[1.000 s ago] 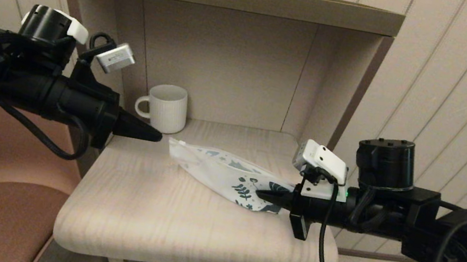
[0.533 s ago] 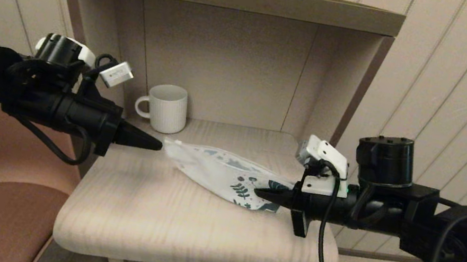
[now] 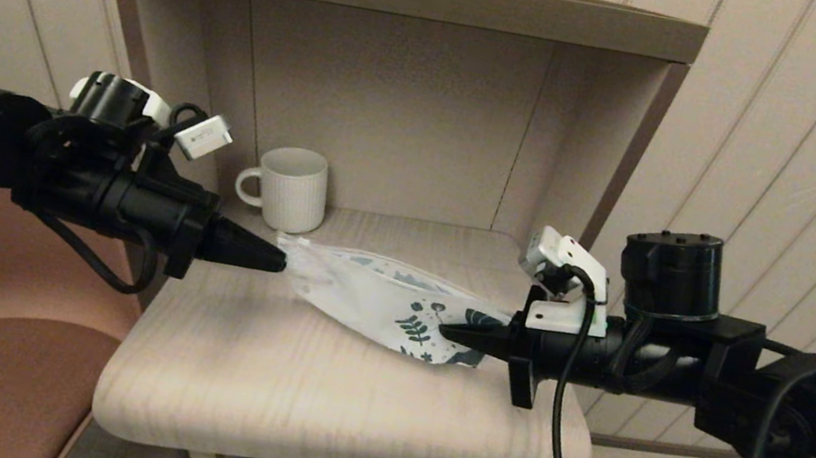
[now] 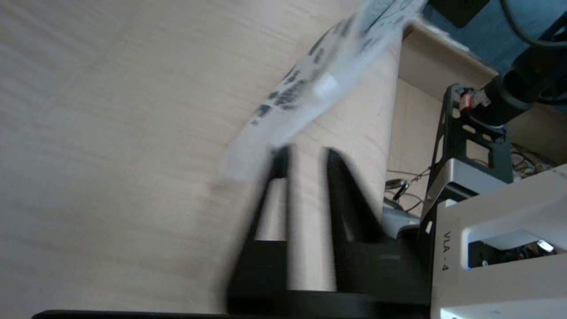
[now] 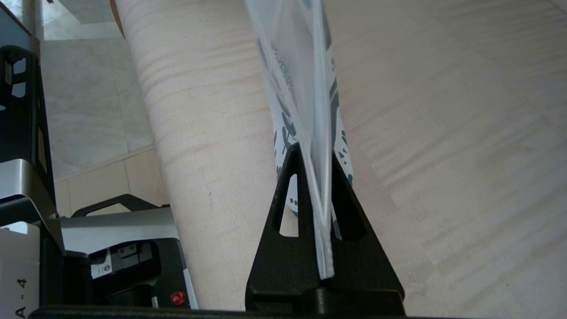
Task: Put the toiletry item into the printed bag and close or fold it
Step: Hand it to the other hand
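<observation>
Left gripper [image 3: 282,263] has dropped to printed bag [image 3: 370,298] mouth, fingers parting; right gripper [image 3: 443,331] pinches printed end. Keep bag taut, catch slider squarely.

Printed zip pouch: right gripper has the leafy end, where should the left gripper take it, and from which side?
Grip the plain white end of the translucent leaf-printed plastic pouch, approaching level from the robot's left. That thin edge is over the light wood table, pointing at the left gripper, whose fingers stand apart. The right gripper is shut on the printed end, steadying it.
</observation>
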You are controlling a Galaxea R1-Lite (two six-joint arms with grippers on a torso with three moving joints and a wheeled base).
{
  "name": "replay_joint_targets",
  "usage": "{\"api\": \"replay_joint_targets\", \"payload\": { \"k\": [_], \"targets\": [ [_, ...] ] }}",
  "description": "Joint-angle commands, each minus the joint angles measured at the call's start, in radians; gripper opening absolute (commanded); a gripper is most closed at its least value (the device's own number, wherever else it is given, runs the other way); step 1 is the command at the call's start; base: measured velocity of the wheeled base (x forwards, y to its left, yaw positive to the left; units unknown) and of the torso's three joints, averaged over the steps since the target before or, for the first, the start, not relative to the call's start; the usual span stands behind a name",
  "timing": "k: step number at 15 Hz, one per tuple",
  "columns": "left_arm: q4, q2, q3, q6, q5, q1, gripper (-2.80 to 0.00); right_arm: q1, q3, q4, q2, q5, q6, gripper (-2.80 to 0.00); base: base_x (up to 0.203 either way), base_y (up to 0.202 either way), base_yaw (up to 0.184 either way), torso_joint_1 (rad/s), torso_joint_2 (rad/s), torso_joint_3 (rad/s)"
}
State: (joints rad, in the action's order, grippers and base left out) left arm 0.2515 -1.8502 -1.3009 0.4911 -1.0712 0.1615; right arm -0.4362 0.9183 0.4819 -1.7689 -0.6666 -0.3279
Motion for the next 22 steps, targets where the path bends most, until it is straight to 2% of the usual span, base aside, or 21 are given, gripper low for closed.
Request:
{"api": "replay_joint_targets", "payload": {
  "k": [1, 9, 12, 22],
  "targets": [
    [-0.011, -0.003, 0.006, 0.001, -0.024, -0.003, 0.00, -0.001, 0.001, 0.003, -0.006, -0.004, -0.002, -2.80, 0.000, 0.000, 0.000, 0.000, 0.00, 0.000],
    [-0.014, -0.034, -0.003, 0.001, -0.023, -0.005, 0.00, -0.001, -0.004, 0.003, -0.003, -0.004, -0.005, -2.80, 0.000, 0.000, 0.000, 0.000, 0.00, 0.000],
    [-0.036, -0.068, -0.020, -0.005, -0.023, -0.030, 0.00, -0.001, -0.007, 0.003, 0.002, -0.004, -0.005, -2.80, 0.000, 0.000, 0.000, 0.000, 0.00, 0.000],
    [-0.040, -0.060, 0.004, -0.003, -0.028, -0.016, 0.00, -0.003, -0.007, 0.003, 0.006, -0.005, -0.003, -2.80, 0.000, 0.000, 0.000, 0.000, 0.00, 0.000]
  ]
}}
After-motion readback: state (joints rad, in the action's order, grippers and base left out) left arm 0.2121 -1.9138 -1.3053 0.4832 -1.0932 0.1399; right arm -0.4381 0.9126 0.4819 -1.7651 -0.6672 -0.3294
